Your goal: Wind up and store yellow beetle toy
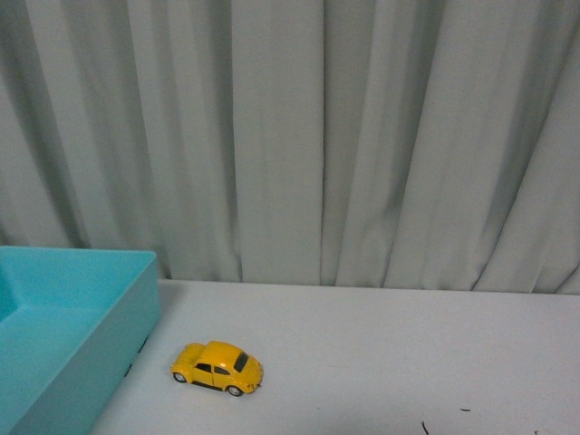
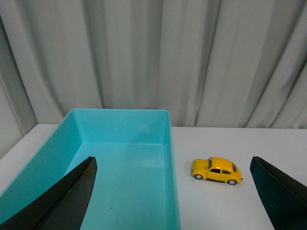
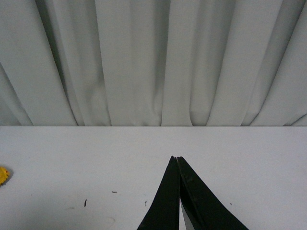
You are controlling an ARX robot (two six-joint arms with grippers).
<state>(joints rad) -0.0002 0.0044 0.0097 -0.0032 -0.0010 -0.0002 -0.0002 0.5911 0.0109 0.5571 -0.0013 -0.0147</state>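
Observation:
The yellow beetle toy (image 1: 217, 367) stands on its wheels on the white table, just right of the turquoise bin (image 1: 63, 335). In the left wrist view the yellow beetle toy (image 2: 217, 170) sits beyond and between the spread black fingers (image 2: 72, 196), beside the bin's wall (image 2: 170, 158); my left gripper (image 2: 173, 191) is open and holds nothing. My right gripper (image 3: 176, 158) is shut with nothing in it, its tips pressed together above bare table. A sliver of the yellow beetle toy (image 3: 3, 175) shows at the edge of the right wrist view. Neither arm appears in the front view.
A grey pleated curtain (image 1: 308, 136) hangs along the far edge of the table. The bin's inside (image 2: 120, 177) shows no contents. Small dark specks (image 3: 85, 202) lie on the table near the right gripper.

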